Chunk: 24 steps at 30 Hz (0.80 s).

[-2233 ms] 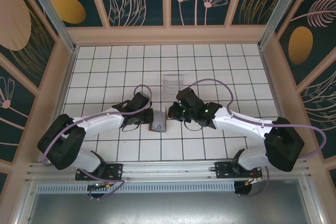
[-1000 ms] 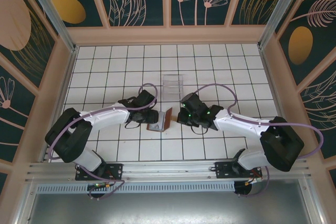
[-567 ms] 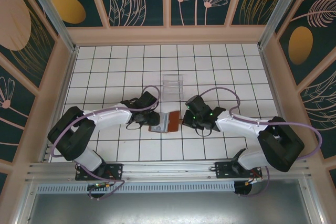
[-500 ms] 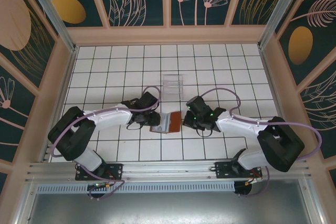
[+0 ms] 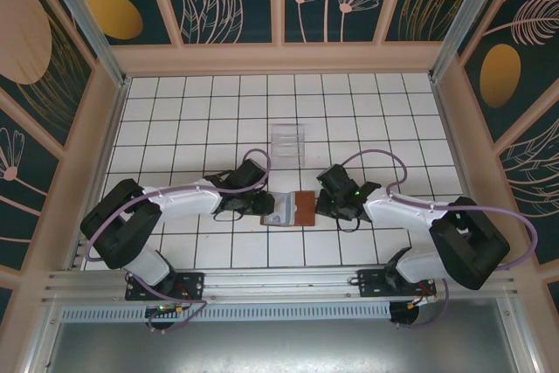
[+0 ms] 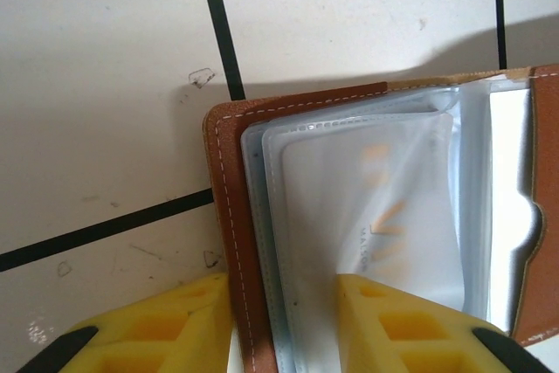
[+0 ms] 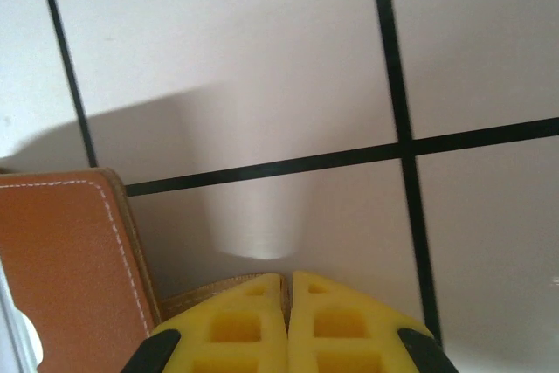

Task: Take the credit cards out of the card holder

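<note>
White tiles ruled with dark grout are covering the table [image 5: 175,128], and leaf-painted walls are boxing it in. At centre-left of the top view, the left claw [image 5: 262,206] is meeting the left edge of the card holder [image 5: 303,208]. In the left wrist view this claw [image 6: 284,331] is straddling the stitched brown cover and the clear sleeves [image 6: 288,242]. Both are sitting between its widened fingers, so it appears to be releasing that edge.

The credit cards [image 6: 376,207] are still lying inside the sleeves, greyish behind the plastic. None is lying loose on the tiles. A clear tray [image 5: 287,141] is standing apart, higher in the frame.

A second ago the holder was only half unfolded, its right cover raised between the two arms. Now it is lying spread flat, with its pale inside facing up. Opening therefore looks finished, and the cards are becoming reachable. Drawing them out is probably what is coming next.

At centre-right the right claw [image 5: 322,205] is resting just beside the holder's right cover. Its yellow tips [image 7: 288,303] are pressing together, clenched. A tan tab [image 7: 205,290] is running up to them, and I cannot tell whether it is nipped.
</note>
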### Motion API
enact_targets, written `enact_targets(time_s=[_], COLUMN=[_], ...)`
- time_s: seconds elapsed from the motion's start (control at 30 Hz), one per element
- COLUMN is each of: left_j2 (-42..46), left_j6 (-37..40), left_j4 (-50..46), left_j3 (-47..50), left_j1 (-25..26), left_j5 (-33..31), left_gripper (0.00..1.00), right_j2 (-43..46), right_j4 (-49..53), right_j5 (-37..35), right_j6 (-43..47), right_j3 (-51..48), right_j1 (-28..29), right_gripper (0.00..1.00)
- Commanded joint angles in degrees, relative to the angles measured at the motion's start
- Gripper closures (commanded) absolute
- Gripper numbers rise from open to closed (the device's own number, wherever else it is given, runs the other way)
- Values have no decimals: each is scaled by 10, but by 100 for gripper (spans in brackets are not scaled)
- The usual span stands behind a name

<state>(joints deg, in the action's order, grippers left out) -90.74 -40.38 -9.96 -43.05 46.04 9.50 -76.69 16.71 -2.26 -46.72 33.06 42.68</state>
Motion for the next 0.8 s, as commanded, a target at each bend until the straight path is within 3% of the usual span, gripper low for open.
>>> enact_targets(time_s=[0.0, 0.27, 0.5, 0.77], left_j2=[-3, 5, 6, 7], left_j6=[-11, -28, -29, -26], left_j4=[-35, -29, -28, -32], left_j3=[20, 23, 24, 21], left_j1=[5, 6, 5, 5], left_j5=[0, 3, 4, 5], left_gripper=[64, 61, 61, 62], right_j2=[-1, 68, 97, 23], right_j4=[63, 112, 41, -45], right_j5=[-61, -35, 80, 199], right_j6=[21, 29, 18, 10], right_j3=[16, 76, 112, 124], right_j1=[-6, -6, -6, 14], right_gripper=[94, 79, 78, 82])
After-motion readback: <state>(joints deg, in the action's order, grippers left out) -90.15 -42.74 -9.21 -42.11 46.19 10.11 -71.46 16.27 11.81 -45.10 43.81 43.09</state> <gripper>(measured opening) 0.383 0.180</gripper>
